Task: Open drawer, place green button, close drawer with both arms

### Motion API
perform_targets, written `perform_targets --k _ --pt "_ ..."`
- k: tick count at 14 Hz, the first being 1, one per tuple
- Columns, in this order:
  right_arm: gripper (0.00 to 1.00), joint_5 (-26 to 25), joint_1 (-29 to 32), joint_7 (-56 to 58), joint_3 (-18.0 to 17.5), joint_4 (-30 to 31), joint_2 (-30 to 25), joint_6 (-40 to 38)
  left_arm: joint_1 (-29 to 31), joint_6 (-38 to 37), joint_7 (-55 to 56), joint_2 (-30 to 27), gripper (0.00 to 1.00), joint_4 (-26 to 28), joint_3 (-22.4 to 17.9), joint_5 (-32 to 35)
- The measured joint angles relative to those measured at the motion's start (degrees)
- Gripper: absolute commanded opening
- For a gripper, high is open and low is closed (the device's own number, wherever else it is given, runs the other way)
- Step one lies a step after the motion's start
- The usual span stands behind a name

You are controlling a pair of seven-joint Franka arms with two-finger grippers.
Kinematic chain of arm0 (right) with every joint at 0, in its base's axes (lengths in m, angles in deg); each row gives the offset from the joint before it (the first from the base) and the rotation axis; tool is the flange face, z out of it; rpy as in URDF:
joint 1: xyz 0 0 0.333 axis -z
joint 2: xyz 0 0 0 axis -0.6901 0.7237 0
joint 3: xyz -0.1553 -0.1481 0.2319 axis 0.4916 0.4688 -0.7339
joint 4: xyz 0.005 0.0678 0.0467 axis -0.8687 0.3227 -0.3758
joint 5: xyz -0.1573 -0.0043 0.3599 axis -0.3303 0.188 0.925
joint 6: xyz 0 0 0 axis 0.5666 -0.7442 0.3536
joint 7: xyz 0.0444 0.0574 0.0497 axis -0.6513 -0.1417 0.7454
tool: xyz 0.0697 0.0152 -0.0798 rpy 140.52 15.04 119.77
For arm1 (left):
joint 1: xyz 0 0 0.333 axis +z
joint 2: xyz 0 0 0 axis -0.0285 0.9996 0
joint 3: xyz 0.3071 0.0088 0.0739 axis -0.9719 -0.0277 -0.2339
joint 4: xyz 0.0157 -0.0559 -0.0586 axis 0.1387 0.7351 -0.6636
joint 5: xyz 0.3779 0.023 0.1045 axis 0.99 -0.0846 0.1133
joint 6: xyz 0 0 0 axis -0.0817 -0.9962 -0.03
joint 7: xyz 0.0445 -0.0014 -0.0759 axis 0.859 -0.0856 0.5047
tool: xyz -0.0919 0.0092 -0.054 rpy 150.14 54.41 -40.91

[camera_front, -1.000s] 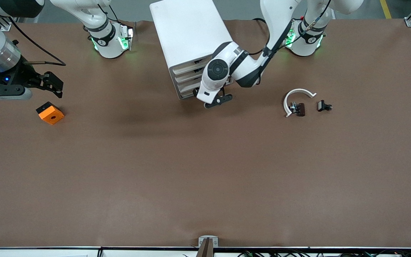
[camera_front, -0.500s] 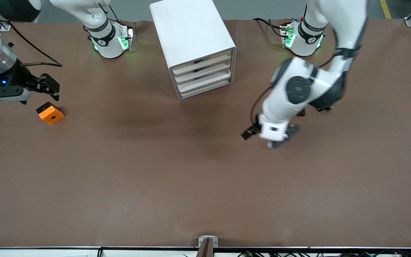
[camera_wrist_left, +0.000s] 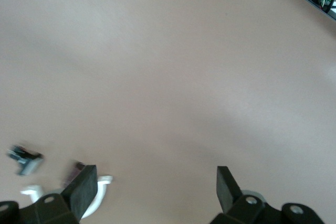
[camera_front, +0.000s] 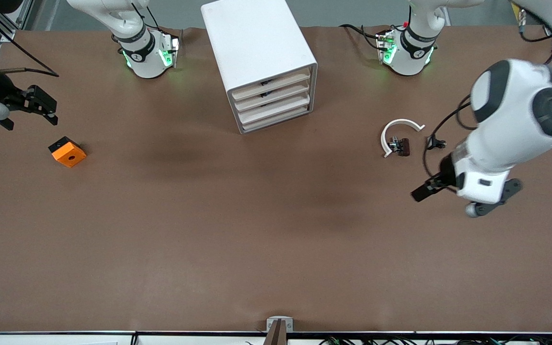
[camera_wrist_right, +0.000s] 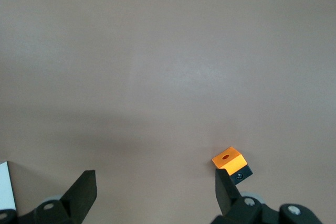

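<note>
The white cabinet stands near the robots' bases with all four beige drawers shut. The lowest drawer is shut. The button lies on the table toward the left arm's end and shows blurred in the left wrist view. My left gripper is open and empty over bare table close to the button; in its wrist view nothing is between the jaws. My right gripper is open and empty at the right arm's end; in its wrist view only table shows between the jaws.
A dark brown part lies inside a white arc beside the button; both show in the left wrist view. An orange block lies near the right gripper and shows in the right wrist view.
My left arm has swung from the cabinet's drawer fronts to the left arm's end of the table, past the arc and button. My right gripper has drawn back from the orange block.
</note>
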Motion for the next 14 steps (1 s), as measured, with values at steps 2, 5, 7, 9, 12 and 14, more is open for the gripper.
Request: perform_targets --k 2,5,7,9,12,14 --pt "1.00 0.0 0.5 -0.1 -0.4 -0.8 -0.5 0.0 2.7 -3.8 -6.1 -3.5 1.00 -0.2 0.0 0.0" --pt "1.00 0.0 0.7 -2.7 -0.5 -2.4 -0.6 -0.5 4.6 -10.2 -15.1 -8.5 1.00 -0.3 0.0 0.0" --pt "1.00 0.0 0.7 -6.8 -0.6 -2.8 -0.6 -2.6 5.0 -13.3 -19.0 -11.2 1.00 -0.3 0.0 0.1" --pt "1.00 0.1 0.7 -7.7 -0.8 -3.6 -0.5 -3.1 5.2 -14.8 -23.2 -13.4 1.00 -0.2 0.0 0.1" --pt "1.00 0.2 0.9 -6.6 -0.7 -5.4 0.0 -3.5 5.2 -17.4 -27.2 -15.8 1.00 0.0 0.1 0.1" --pt "1.00 0.3 0.9 -6.5 -0.7 -5.8 0.3 -3.9 5.2 -19.9 -27.7 -16.6 1.00 0.2 0.2 0.1"
